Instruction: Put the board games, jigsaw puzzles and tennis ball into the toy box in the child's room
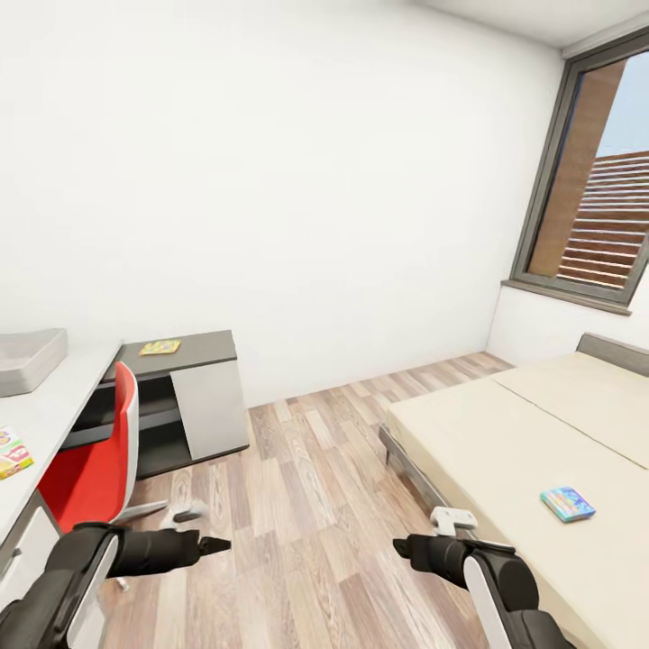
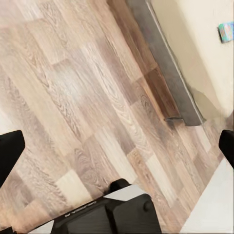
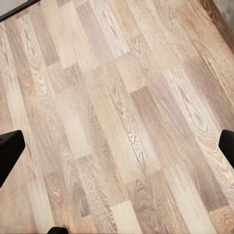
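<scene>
The light grey toy box (image 1: 27, 359) stands on the pale top of the table (image 1: 63, 397) at the far left. A colourful flat board game (image 1: 13, 453) lies on that top nearer to me. On the table's lower dark top lies a mosaic jigsaw puzzle (image 1: 159, 346). A blue board game (image 1: 567, 504) rests on the beige bed (image 1: 505, 442) at the right, and the blue board game (image 2: 225, 32) also appears in the left wrist view. My left gripper (image 1: 212, 544) (image 2: 117, 146) and right gripper (image 1: 401, 546) (image 3: 117, 146) hang open and empty over the wood floor, far from every toy.
A red chair (image 1: 95, 460) stands tucked against the table, just beyond my left arm. Wood-plank floor (image 1: 306, 487) runs between the table and the bed. The bed's grey frame (image 2: 168, 63) borders it. A dark-framed window (image 1: 595, 189) is at the back right.
</scene>
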Robot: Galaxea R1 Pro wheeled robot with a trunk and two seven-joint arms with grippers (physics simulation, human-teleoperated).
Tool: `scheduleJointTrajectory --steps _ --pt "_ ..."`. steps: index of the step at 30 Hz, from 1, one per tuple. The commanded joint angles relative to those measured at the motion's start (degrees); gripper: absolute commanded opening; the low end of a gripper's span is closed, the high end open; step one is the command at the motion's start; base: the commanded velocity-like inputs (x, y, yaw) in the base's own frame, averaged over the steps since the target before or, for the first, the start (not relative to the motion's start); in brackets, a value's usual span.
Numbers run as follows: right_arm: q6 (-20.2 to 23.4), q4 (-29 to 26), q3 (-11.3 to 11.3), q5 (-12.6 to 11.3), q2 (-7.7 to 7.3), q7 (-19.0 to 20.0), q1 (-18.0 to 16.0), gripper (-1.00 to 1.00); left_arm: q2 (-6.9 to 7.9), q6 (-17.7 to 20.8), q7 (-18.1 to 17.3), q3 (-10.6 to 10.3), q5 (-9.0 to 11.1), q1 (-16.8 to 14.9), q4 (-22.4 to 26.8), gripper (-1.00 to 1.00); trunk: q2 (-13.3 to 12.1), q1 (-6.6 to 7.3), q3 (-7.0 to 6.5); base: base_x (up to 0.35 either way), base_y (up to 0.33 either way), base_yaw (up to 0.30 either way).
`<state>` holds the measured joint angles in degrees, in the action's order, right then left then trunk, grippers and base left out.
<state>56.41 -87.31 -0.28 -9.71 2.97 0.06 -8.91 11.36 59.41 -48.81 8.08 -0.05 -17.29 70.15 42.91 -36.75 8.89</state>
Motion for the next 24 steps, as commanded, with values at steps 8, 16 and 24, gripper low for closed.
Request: scheduleJointTrajectory --steps 8,16,24 --pt "0.4 -0.7 -0.1 -0.2 0.02 0.3 0.2 1.0 3.97 0.6 -12.7 1.5 0.2 0.0 1.1 1.0 -3.2 1.75 -1.35 0.0 0.0 0.0" --pt "0.3 -0.8 -3.2 -3.5 -0.08 0.4 0.1 1.0 4.42 0.6 -15.3 2.0 0.5 -0.1 1.0 1.0 -6.4 3.5 -2.78 0.0 0.0 0.0" --pt "0.8 -0.7 -7.4 -14.1 -1.15 0.5 -0.1 1.0 4.34 0.5 -22.0 1.4 -0.1 -0.2 0.5 1.0 -9.6 5.26 -4.21 0.0 0.0 -0.053"
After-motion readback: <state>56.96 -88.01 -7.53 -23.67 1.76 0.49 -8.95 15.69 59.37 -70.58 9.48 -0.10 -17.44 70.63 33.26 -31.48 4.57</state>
